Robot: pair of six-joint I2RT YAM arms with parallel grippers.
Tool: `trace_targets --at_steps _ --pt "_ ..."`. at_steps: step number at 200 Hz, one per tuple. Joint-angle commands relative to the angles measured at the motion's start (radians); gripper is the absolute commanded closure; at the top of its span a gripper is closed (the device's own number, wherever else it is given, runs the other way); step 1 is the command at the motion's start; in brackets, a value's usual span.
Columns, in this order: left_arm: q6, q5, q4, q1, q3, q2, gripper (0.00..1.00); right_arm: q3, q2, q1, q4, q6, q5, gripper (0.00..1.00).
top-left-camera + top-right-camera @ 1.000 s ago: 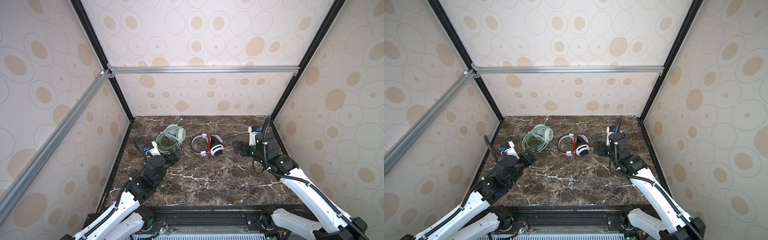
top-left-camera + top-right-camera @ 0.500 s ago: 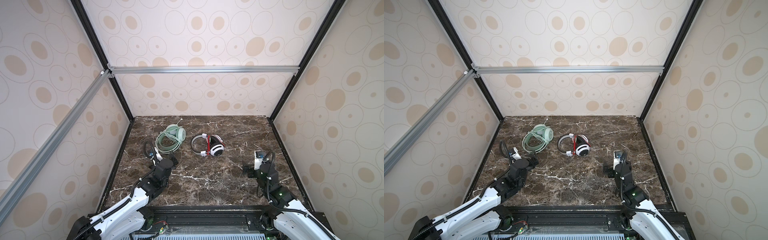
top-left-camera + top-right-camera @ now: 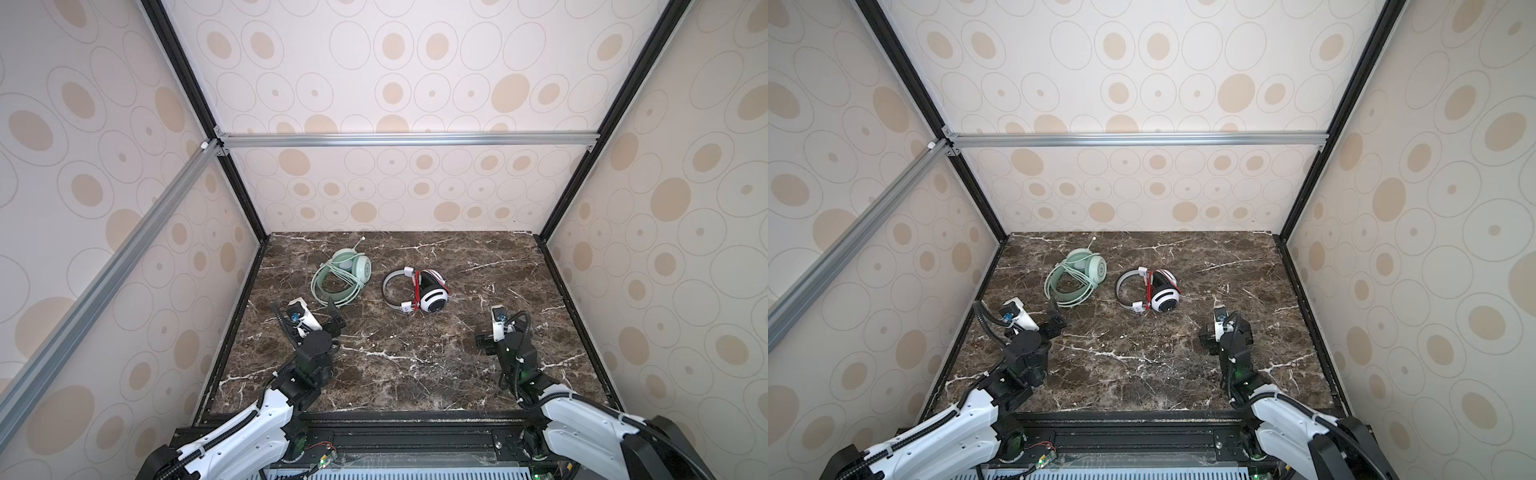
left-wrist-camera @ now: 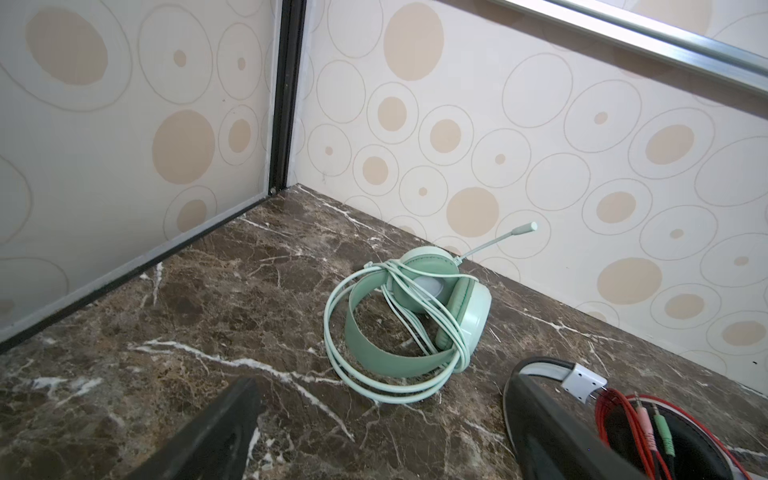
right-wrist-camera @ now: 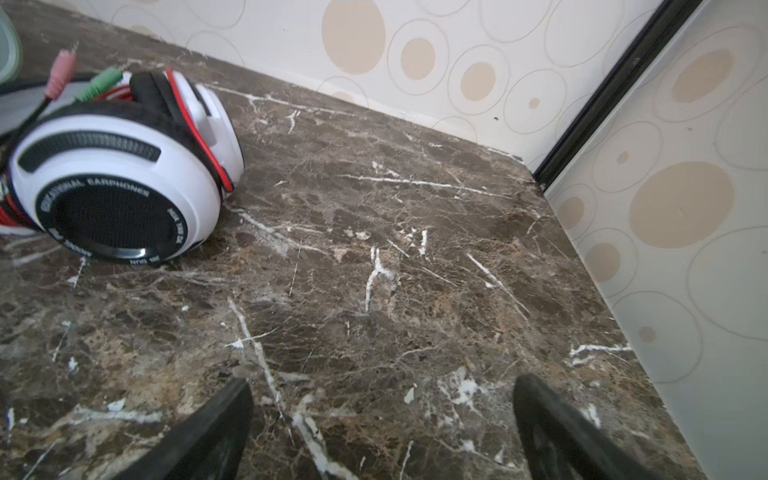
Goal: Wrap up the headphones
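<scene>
Dark brown marble-look worktop [image 3: 419,374] veined in white, cream panels [image 3: 415,195] printed with tan ovals rising from its far and side edges, black posts [image 3: 244,199] at its far corners, silver bar [image 3: 395,139] above its far edge

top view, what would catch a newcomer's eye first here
The mint-green headphones stand out first, back left on the dark marble table, with their pale cable looped around them. Beside them but not touching, nearer the middle, lie the white-and-black headphones with a red cable wound on them. Nearer the front, the left gripper and right gripper are both open and hold nothing.
</scene>
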Motion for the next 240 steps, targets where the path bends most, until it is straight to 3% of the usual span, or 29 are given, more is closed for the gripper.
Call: trace_targets --at_steps 1,35,57,80,103,124,140,166,185,211,240 --pt "0.082 -0.031 0.09 0.008 -0.015 -0.006 0.02 0.0 0.11 -0.021 0.251 -0.072 -0.063 0.0" --pt "0.213 -0.028 0.253 0.01 -0.099 -0.041 0.02 0.036 0.185 -0.119 0.294 0.0 -0.162 0.04" --pt "0.342 0.02 0.429 0.011 -0.195 -0.079 0.02 0.07 0.212 -0.186 0.274 0.058 -0.131 0.0" --pt "0.38 -0.019 0.52 0.012 -0.256 -0.108 0.02 0.067 0.236 -0.218 0.313 0.072 -0.124 0.0" --pt "0.42 -0.063 0.579 0.023 -0.285 -0.082 0.02 0.021 0.33 -0.223 0.502 0.063 -0.103 0.0" --pt "0.476 -0.074 0.669 0.053 -0.311 -0.007 0.02 0.005 0.53 -0.224 0.741 0.065 -0.061 0.0" --pt "0.503 -0.106 0.759 0.063 -0.322 0.051 0.02 0.031 0.551 -0.223 0.717 0.031 -0.11 0.0" --pt "0.596 -0.054 0.795 0.066 -0.327 0.059 0.02 0.015 0.551 -0.222 0.732 -0.005 -0.207 0.0" --pt "0.624 -0.078 0.823 0.077 -0.346 0.063 0.02 0.051 0.532 -0.223 0.65 -0.005 -0.195 0.0" --pt "0.613 -0.07 0.902 0.118 -0.389 0.116 0.02 0.159 0.467 -0.264 0.354 0.045 -0.24 0.0" --pt "0.522 -0.066 0.937 0.188 -0.399 0.216 0.02 0.206 0.471 -0.287 0.27 0.064 -0.26 0.0"
